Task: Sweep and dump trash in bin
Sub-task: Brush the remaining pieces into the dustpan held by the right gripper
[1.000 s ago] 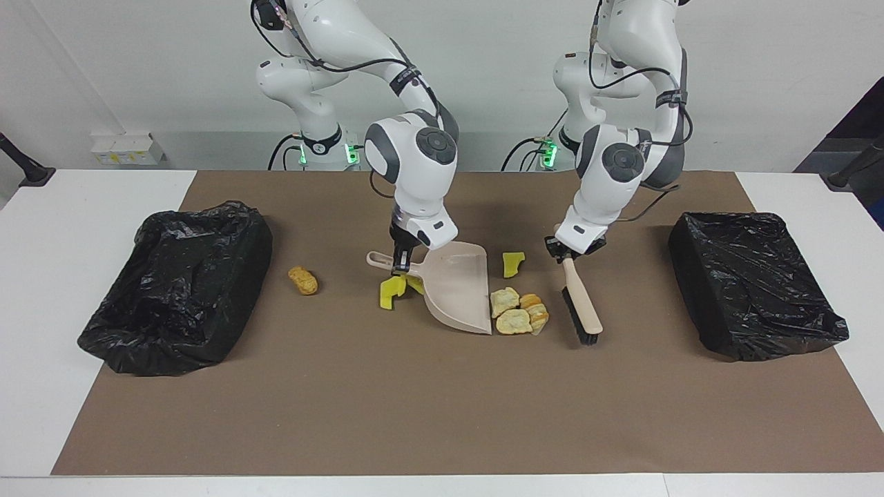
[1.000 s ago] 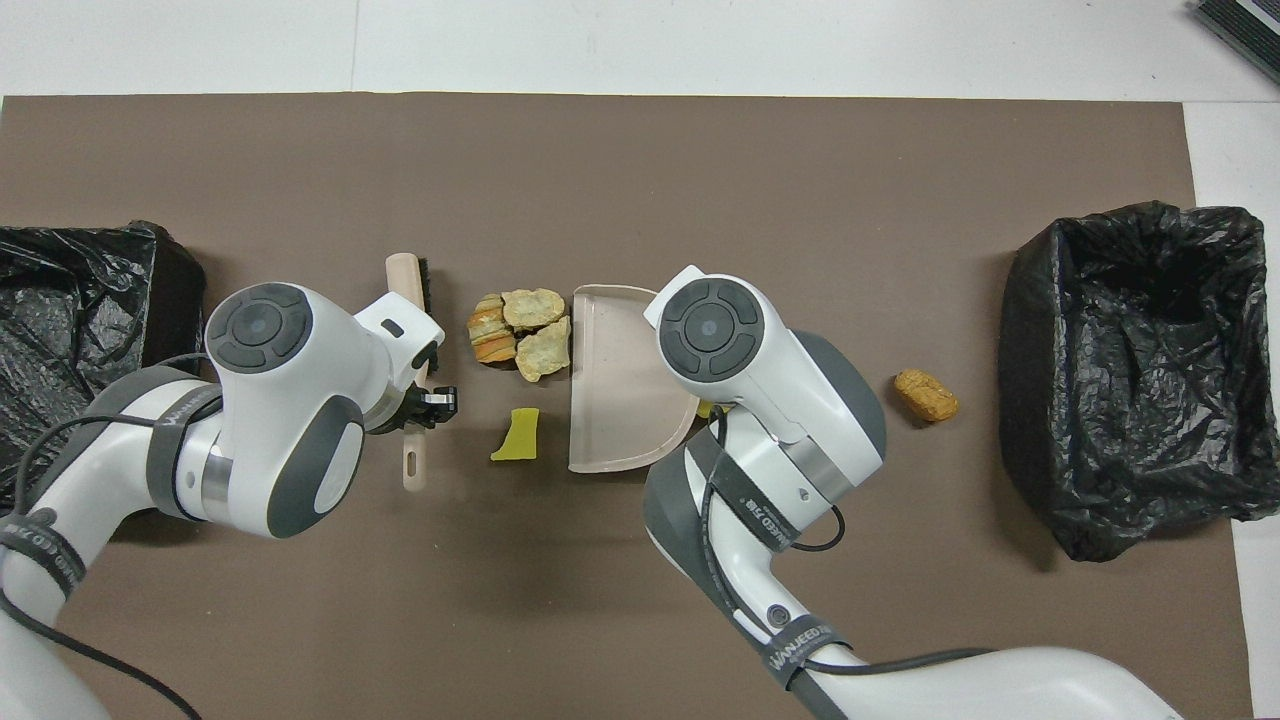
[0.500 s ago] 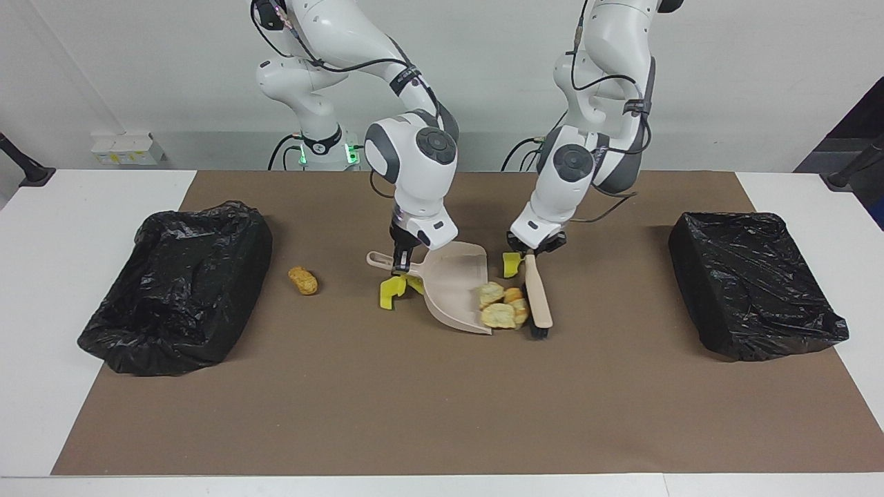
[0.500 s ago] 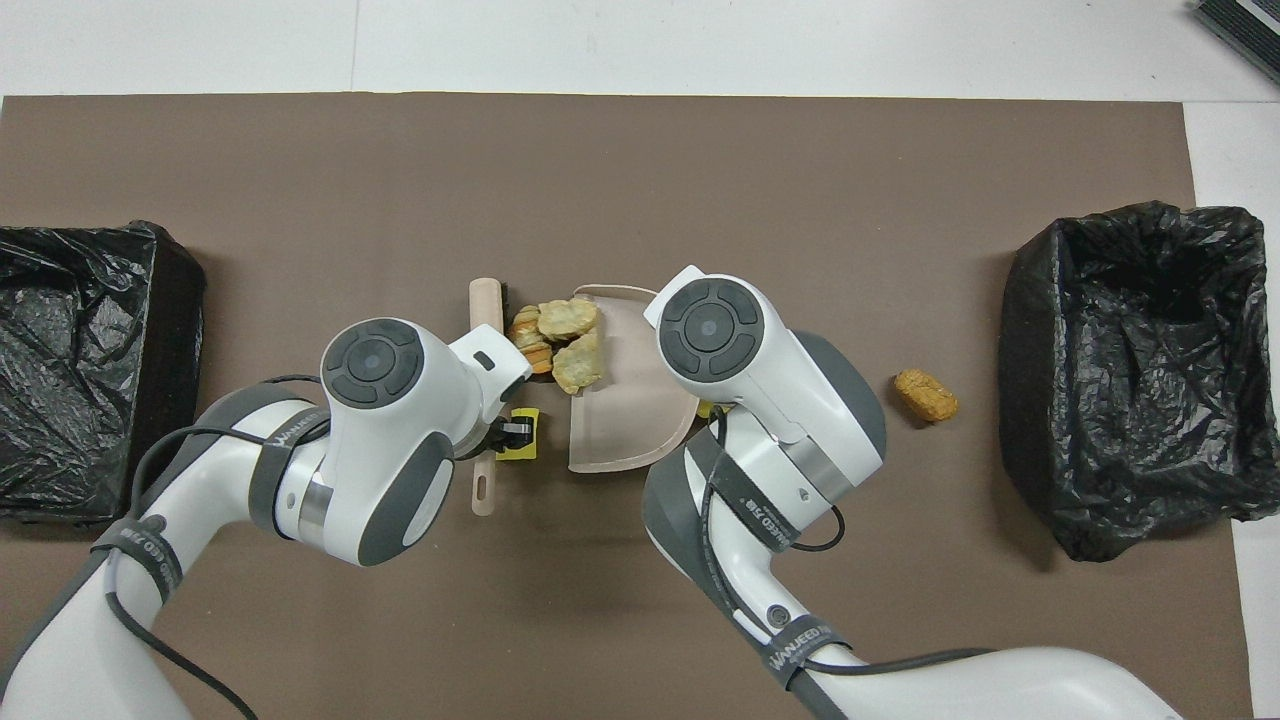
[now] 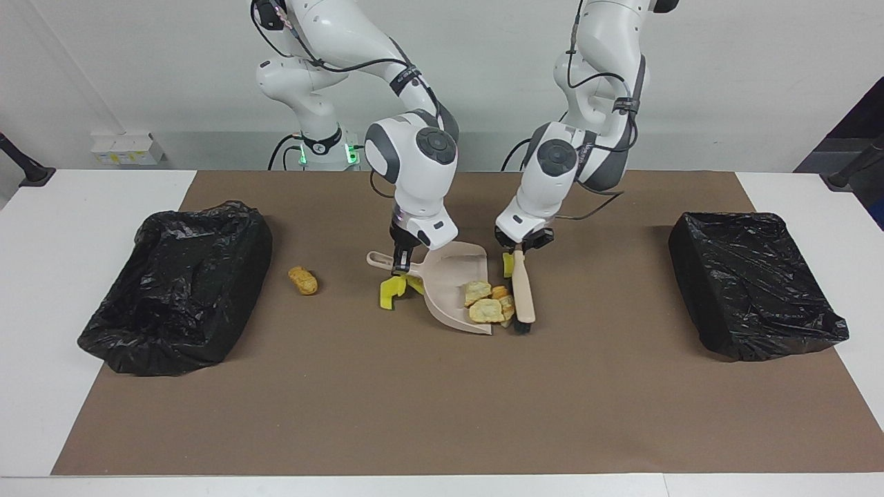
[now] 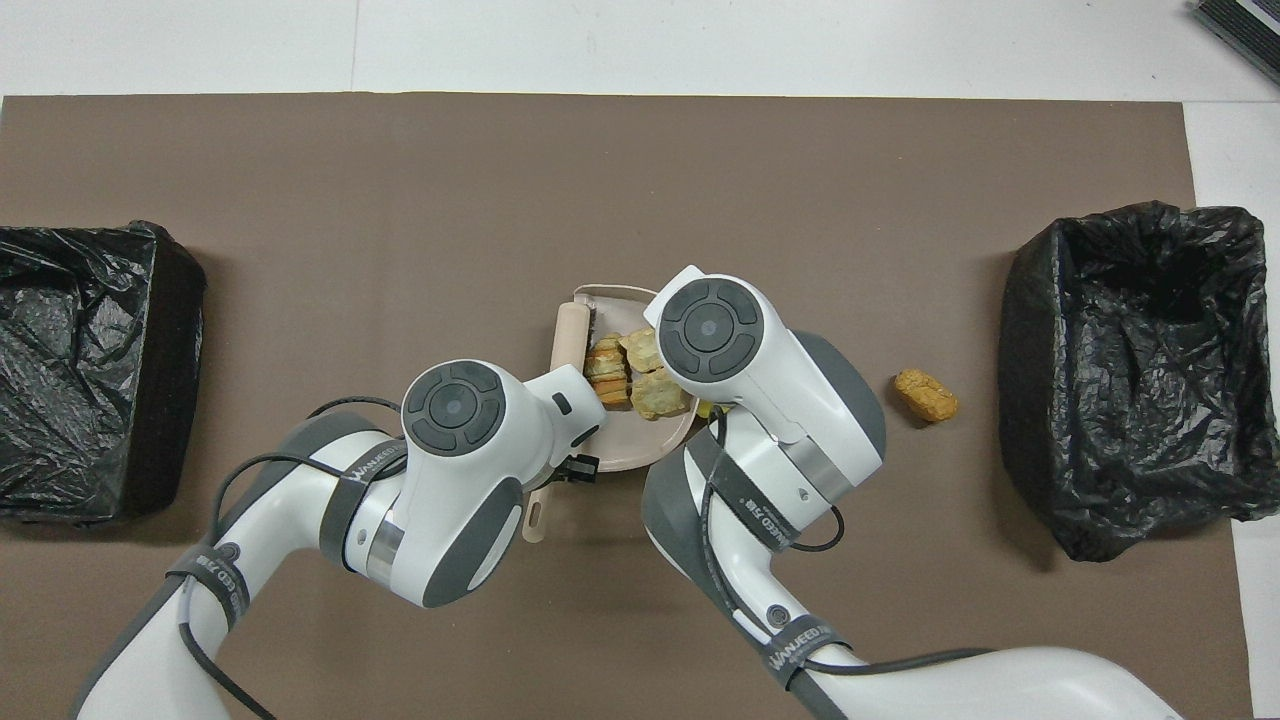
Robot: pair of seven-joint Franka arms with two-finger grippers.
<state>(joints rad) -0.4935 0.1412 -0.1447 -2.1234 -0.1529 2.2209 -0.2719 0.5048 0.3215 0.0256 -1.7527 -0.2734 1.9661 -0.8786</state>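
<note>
my left gripper [image 5: 522, 251] clamps the brush [image 5: 523, 297] at the dustpan [image 5: 452, 283] mouth | my right gripper [image 5: 400, 264] grips the dustpan handle | bread chunks [image 5: 485, 304] in pan (touching bristles) | nugget [image 5: 303, 280] near the bin [image 5: 181, 283] | yellow sponge [image 5: 391, 290] beside handle
</note>
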